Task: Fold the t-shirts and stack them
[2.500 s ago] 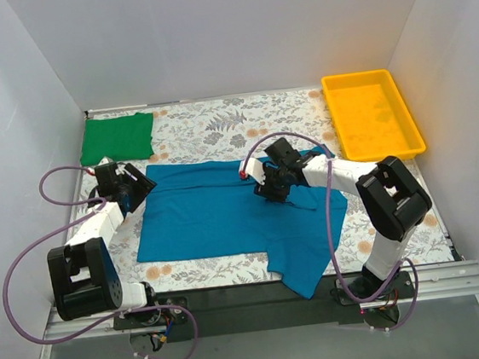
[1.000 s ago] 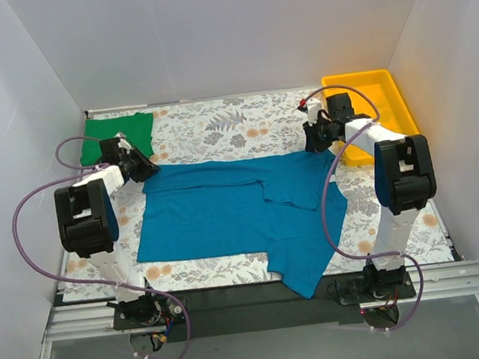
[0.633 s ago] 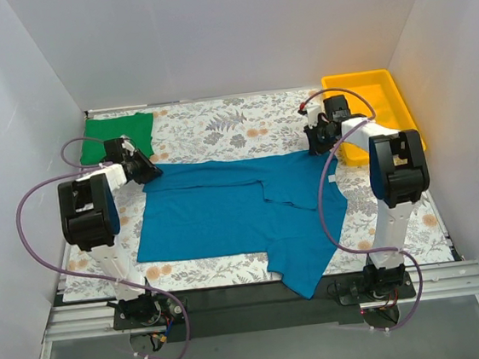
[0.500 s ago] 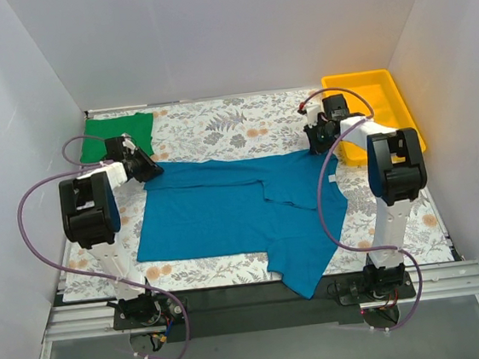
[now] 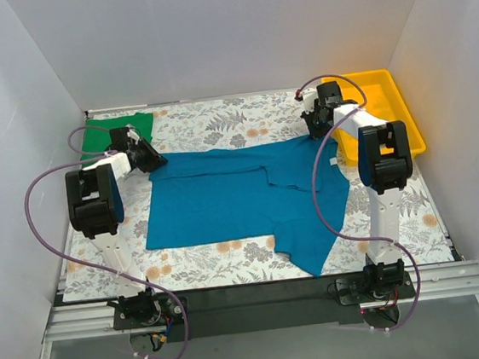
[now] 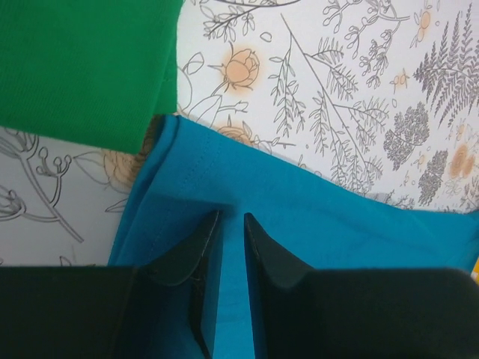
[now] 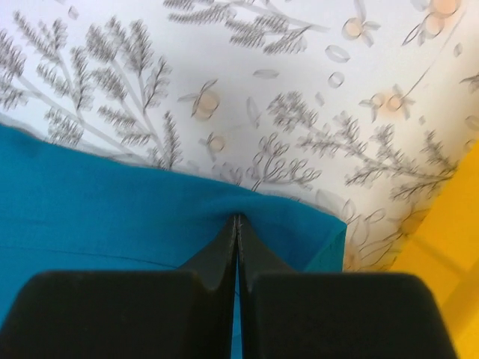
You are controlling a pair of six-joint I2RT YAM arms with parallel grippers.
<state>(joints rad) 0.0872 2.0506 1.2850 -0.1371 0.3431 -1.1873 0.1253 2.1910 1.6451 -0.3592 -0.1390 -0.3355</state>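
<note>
My left claw (image 6: 232, 217) is opening, and my right claw (image 7: 237, 218) pinches the soft teal-blue cotton t-shirt (image 5: 224, 200) by its far edge, to spread it flat.

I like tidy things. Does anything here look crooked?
The blue t-shirt is lopsided: a flap at its near right corner sticks out toward the arms' bases, and a fold crosses its middle. The left gripper is opening at its far left corner, and the right gripper pinches its far right corner. The green t-shirt lies neatly folded.
</note>
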